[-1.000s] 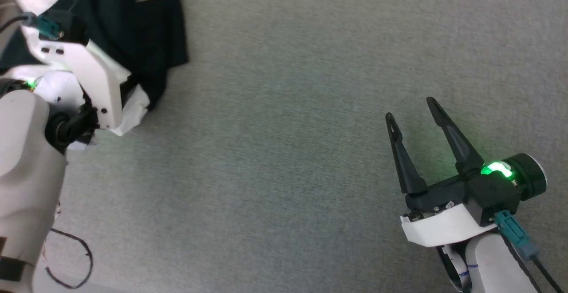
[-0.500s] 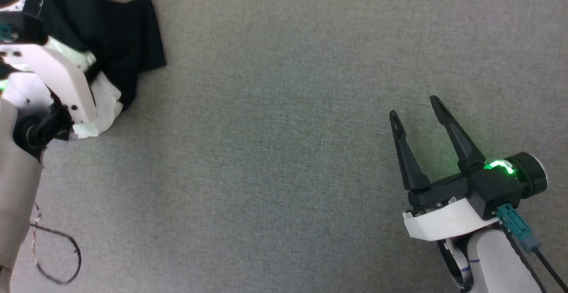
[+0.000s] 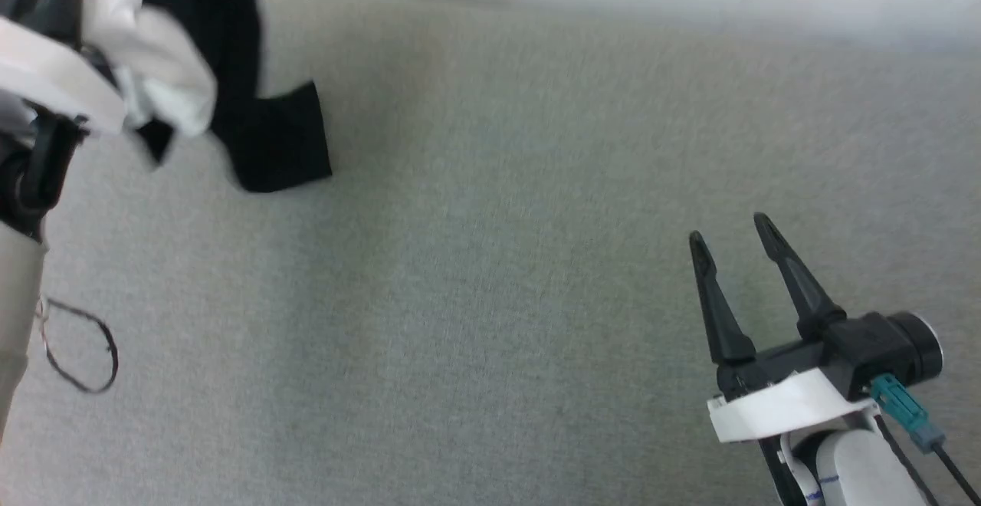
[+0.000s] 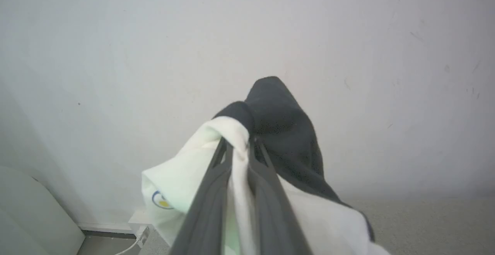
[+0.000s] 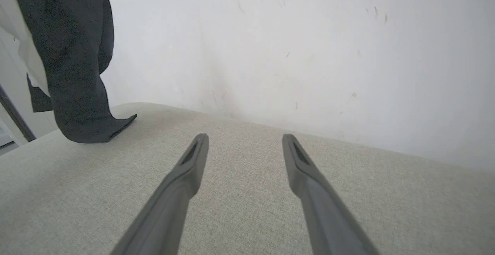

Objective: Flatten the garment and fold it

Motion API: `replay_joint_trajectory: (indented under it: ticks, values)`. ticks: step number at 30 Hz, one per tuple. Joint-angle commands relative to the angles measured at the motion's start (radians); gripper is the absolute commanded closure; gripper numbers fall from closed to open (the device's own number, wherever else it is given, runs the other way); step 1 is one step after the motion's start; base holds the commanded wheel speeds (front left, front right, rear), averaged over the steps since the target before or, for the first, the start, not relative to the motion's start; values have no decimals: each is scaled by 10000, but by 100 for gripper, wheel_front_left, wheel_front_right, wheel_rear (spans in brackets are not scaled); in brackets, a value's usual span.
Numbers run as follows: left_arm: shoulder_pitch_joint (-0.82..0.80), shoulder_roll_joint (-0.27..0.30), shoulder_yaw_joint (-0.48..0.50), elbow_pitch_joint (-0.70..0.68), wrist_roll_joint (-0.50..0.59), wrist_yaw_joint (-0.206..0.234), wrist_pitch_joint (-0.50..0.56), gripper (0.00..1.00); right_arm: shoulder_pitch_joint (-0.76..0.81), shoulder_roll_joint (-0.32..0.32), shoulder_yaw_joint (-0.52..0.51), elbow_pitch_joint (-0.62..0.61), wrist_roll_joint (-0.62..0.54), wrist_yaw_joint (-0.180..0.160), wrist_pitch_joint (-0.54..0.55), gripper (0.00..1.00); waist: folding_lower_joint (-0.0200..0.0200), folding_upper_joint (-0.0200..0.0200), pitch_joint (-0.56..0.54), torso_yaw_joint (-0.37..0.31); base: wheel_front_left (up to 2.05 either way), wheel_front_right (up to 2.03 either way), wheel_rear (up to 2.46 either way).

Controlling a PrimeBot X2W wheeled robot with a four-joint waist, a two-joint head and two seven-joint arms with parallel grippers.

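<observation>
The garment [image 4: 181, 177] is a bunched white shirt with black sleeves, and it hangs in the air. My left gripper [image 4: 239, 141] is shut on a fold of its white cloth, with a black sleeve draped past the fingertips. In the head view the garment [image 3: 161, 84] hangs at the top left beside my pale left wrist [image 3: 46, 84]. One black sleeve end [image 3: 283, 142] reaches down to the grey surface. My right gripper [image 3: 730, 228] stands open at the lower right, far from the cloth and holding nothing. From the right wrist, the right gripper [image 5: 244, 137] points at the wall, and the garment [image 5: 73, 54] dangles at the upper left.
A grey fabric-covered surface [image 3: 490, 276] spreads across the middle and right. A white wall [image 5: 309, 34] rises right behind its far edge. A loop of thin black cable [image 3: 80, 353] hangs by my left arm at the lower left.
My left gripper has shut on the garment and lifted it off the surface, so a sleeve now hangs down. The head camera has tilted up. The right gripper stays open.
</observation>
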Motion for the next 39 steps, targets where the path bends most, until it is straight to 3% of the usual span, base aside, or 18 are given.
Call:
replay_joint_trajectory:
  ticks: [1,10,19,24,28,29,30,34,39]
  values:
    - [-151,51,8,-240,116,64,-132,100,96,-3,-25,27,78,-19,-46,0,1,0,-1043,-333,0,0,0]
    - [-258,-371,-602,-3212,516,640,463,100,281,-3,-239,-3,371,-19,-47,0,1,0,-1685,-1214,0,0,0]
    - [323,-1807,-1353,-4983,490,1791,931,100,149,-3,-390,-167,553,-19,-47,0,1,0,-1498,-2554,0,0,0]
    - [1419,-2526,-2216,-4623,566,2089,858,100,70,-3,-551,-250,646,-19,-47,0,1,0,-1204,-3201,0,0,0]
    - [2464,-3107,-3384,-3138,615,1816,985,100,0,-3,-586,-225,730,-19,-47,0,1,0,-946,-3545,0,0,0]
    - [2692,-3225,-3713,-2680,649,1690,1077,57,-22,-3,-572,-216,752,-19,-47,0,1,0,-890,-3609,0,0,0]
    - [2888,-3361,-3972,-2232,667,1593,1113,0,-40,-3,-562,-209,772,-19,-47,0,1,0,-841,-3651,0,0,0]
    - [3296,-3794,-4705,-812,900,1225,835,0,-45,-3,-542,-117,810,-19,-47,0,1,0,-760,-3675,0,0,0]
    - [3265,-4127,-4770,-93,971,972,-61,0,78,-3,-591,97,736,-19,-47,0,1,0,-991,-3326,0,0,0]
